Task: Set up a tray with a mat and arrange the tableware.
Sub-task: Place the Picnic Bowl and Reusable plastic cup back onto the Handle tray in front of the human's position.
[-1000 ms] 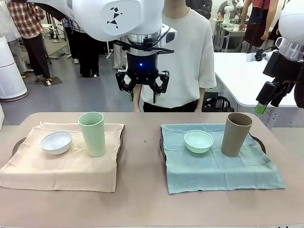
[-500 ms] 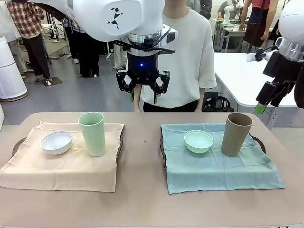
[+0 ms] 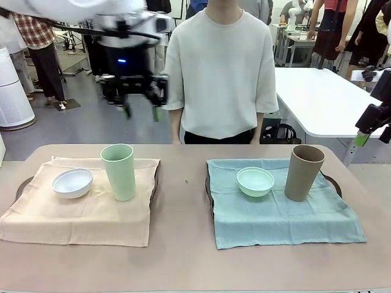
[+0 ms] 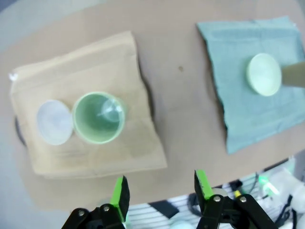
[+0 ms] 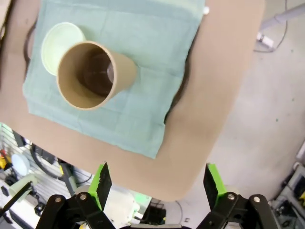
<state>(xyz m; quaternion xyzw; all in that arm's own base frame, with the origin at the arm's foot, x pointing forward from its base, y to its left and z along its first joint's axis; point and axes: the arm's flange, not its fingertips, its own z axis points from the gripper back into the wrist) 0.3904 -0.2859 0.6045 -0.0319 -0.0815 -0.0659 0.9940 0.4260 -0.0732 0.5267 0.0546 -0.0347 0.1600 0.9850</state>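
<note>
On the left, a beige mat (image 3: 85,210) over a dark tray (image 3: 23,183) carries a white bowl (image 3: 72,182) and a pale green cup (image 3: 119,171). On the right, a teal mat (image 3: 281,217) over a second tray (image 3: 209,196) carries a mint bowl (image 3: 255,181) and a taupe cup (image 3: 303,173). My left gripper (image 3: 141,112) hangs blurred high above the green cup (image 4: 97,118), open and empty (image 4: 162,190). High over the table's right end my right gripper (image 5: 157,183) is open and empty, with the taupe cup (image 5: 93,76) and mint bowl (image 5: 59,40) below.
A person in a white T-shirt (image 3: 223,67) stands at the far side, hands out of sight. A strip of bare brown tabletop (image 3: 183,201) runs between the two mats. A white table (image 3: 311,97) stands behind at the right, off my table's right edge (image 5: 224,95).
My left arm has swung left from the middle to above the green cup, with motion blur. The right gripper has drawn away to the right. The tableware has stayed put.
</note>
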